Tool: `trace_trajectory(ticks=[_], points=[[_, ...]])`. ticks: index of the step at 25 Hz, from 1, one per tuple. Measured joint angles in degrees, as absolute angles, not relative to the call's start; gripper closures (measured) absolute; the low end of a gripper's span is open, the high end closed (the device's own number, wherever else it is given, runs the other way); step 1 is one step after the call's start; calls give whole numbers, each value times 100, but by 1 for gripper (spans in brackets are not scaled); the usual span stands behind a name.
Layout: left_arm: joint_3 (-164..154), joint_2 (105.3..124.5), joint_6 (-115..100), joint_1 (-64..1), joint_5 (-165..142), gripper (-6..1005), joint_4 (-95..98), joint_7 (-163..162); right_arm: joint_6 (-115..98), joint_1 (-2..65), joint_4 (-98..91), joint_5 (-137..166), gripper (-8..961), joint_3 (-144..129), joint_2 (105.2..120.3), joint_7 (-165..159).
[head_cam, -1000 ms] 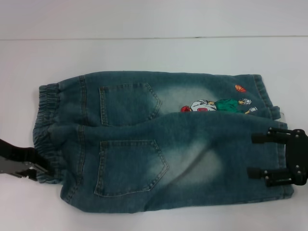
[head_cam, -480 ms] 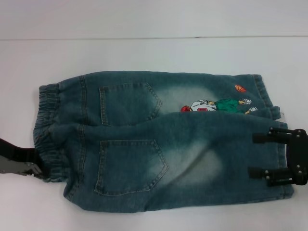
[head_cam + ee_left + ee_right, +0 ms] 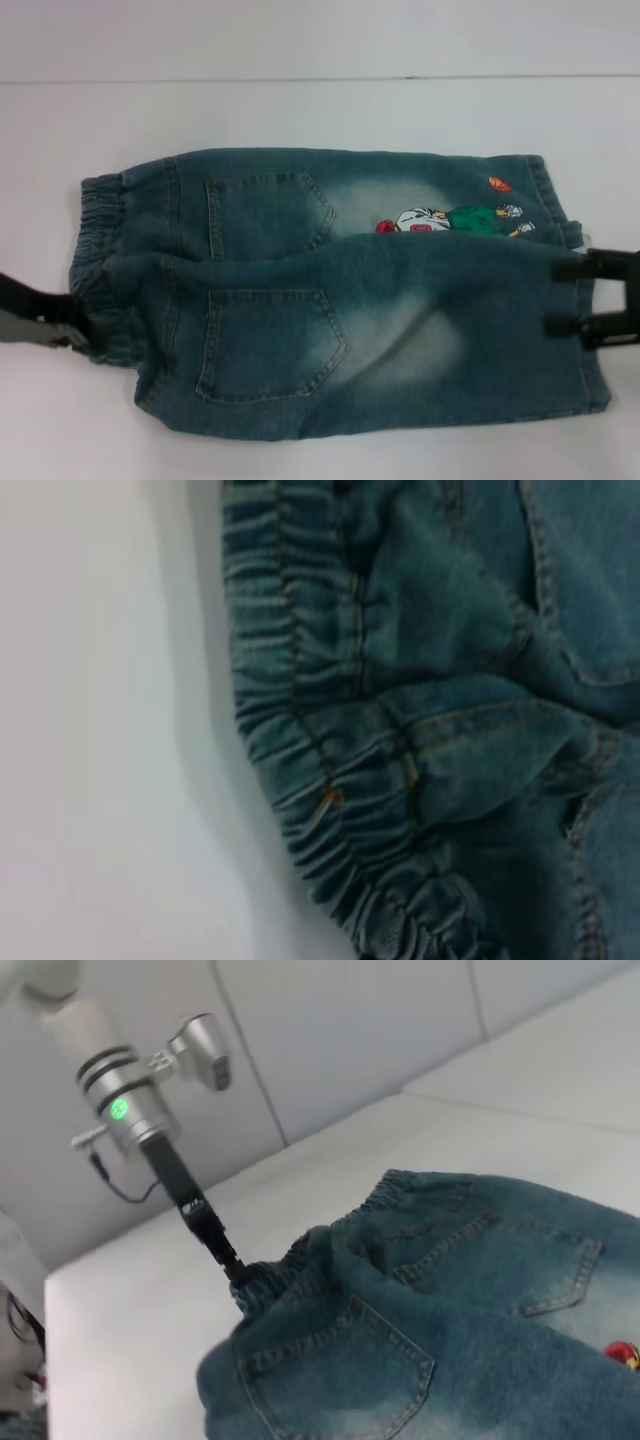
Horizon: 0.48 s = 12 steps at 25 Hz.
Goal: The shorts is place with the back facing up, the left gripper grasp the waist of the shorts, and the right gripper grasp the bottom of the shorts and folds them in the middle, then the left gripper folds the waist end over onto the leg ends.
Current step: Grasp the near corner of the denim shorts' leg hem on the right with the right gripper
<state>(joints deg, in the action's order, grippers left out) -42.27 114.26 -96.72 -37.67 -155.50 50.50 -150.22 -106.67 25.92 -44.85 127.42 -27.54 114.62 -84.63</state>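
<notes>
Both claws have shifted outward since a second ago. At the waist of the shorts [image 3: 97, 290], the left claw [image 3: 70, 330] meets the ruffled band and grips it. Across the desk [image 3: 320, 110] the shorts [image 3: 340, 300] lie flat, unfolded. Right claw [image 3: 570, 297] stands spread over the leg ends [image 3: 585, 330]. Every fold remains.

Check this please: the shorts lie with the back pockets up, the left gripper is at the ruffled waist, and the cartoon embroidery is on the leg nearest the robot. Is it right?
One detail is wrong. In the head view the cartoon embroidery is on the far leg of the shorts, not the near one. The back pockets do face up, and the left gripper is at the ruffled waist.
</notes>
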Motion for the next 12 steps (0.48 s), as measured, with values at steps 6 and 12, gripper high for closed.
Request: trace_trajectory(ticks=[6,12], points=[[-4220,11384,-9699,-3876,-15528,970,5285,-15004,-11075,2748,-5265,13060,8,-2890,11231,-9970],[-4218,11366,-9672,-3987,-15528,970,5310,-14969,-11361,2906,-5905,14267,8,-3005,11219,-10261]])
